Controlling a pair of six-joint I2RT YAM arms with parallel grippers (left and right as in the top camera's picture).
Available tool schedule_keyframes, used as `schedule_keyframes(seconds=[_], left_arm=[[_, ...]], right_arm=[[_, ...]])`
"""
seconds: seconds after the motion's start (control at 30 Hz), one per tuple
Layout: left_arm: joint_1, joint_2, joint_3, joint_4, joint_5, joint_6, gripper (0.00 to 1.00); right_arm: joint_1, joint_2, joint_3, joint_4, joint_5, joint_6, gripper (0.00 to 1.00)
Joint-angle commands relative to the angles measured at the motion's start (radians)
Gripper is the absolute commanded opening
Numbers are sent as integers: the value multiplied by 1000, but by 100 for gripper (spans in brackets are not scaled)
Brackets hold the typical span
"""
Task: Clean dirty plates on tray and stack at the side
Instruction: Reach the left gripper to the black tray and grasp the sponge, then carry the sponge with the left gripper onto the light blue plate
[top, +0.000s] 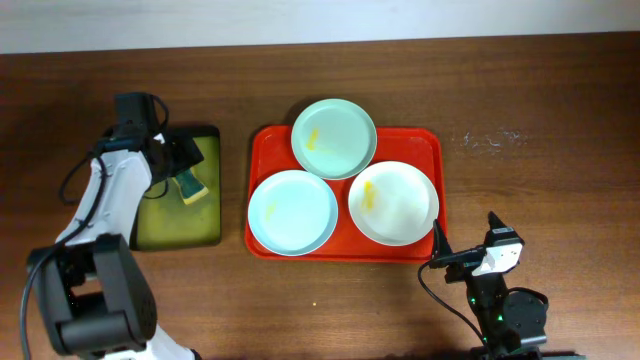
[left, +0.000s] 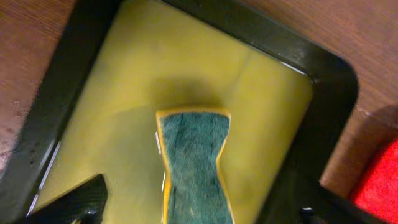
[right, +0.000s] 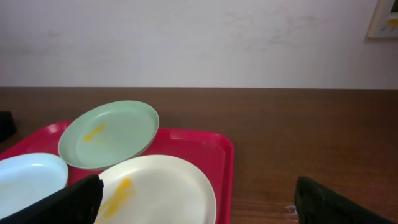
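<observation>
The red tray (top: 430, 150) holds three plates. A mint plate (top: 334, 138) at the back and a white plate (top: 394, 203) at the front right each carry a yellow smear. A pale blue plate (top: 292, 211) lies at the front left. My left gripper (top: 185, 165) is open over a green-topped yellow sponge (left: 196, 165), with its fingers (left: 193, 211) wide on either side and not touching it. My right gripper (top: 465, 237) is open and empty, low near the tray's front right corner. The right wrist view shows its fingers (right: 199, 208) facing the white plate (right: 161, 186) and mint plate (right: 112, 134).
The sponge (top: 192, 186) lies in a black-rimmed yellow-green tray (top: 175, 225) left of the red tray. Bare brown table (top: 540, 150) lies to the right of the red tray. A white wall stands behind the table's far edge.
</observation>
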Motion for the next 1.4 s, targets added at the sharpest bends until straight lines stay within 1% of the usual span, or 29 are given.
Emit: schedule_keyframes(seconds=[0.0,0.03,0.07,0.13,0.23,0.3,0.33,0.37,0.4,0.43,0.47,0.5,0.63,0.67,0.8,0.9,1.0,1.07,1.17,1.27,1.33,1.37], left_arm=[[1,53,10,23,-8,-12,74],[1,69,10,27,-8,-12,66],[1,91,10,32,-8,-12,62],[1,143,10,45,-7,-12,64],[1,203,10,46,-3,-12,64],[1,208,10,46,-3,-12,64],[1,208,10,46,-3,-12,62],[1,208,10,45,-3,-12,53],[2,208,10,45,-3,-12,32],[2,208,10,45,-4,-12,22],[2,207,10,45,-4,-12,6],[2,203,11,44,-3,-12,0],[2,122,17,3,-3,-12,0],[1,86,18,-5,0,-12,0],[1,-114,18,-8,88,-12,0],[1,-212,18,-16,85,-12,0],[1,-195,-2,-44,53,-12,0],[1,-137,-52,-37,22,-12,0],[1,-66,-61,-41,24,-12,0],[2,-107,-22,-96,23,-11,0],[0,-212,39,-149,29,-11,0],[-1,-262,45,-151,51,-11,0]], right_arm=[[8,-4,-5,-5,5,3,99],[8,-4,-5,-5,5,3,99],[8,-4,-5,-5,5,3,99],[8,-4,-5,-5,5,3,99],[8,-4,-5,-5,5,3,99],[8,-4,-5,-5,4,3,99],[8,-4,-5,-5,5,3,99],[8,-4,-5,-5,4,3,99],[8,-4,-5,-5,5,3,99],[8,-4,-5,-5,5,3,99],[8,-4,-5,-5,5,3,99],[8,-4,-5,-5,5,3,99],[8,-4,-5,-5,5,3,99],[8,-4,-5,-5,5,3,99],[8,-4,-5,-5,5,3,99],[8,-4,-5,-5,5,3,99],[8,-4,-5,-5,5,3,99],[8,-4,-5,-5,4,3,99],[8,-4,-5,-5,4,3,99],[8,-4,-5,-5,5,3,99],[8,-4,-5,-5,5,3,99],[8,-4,-5,-5,5,3,99]])
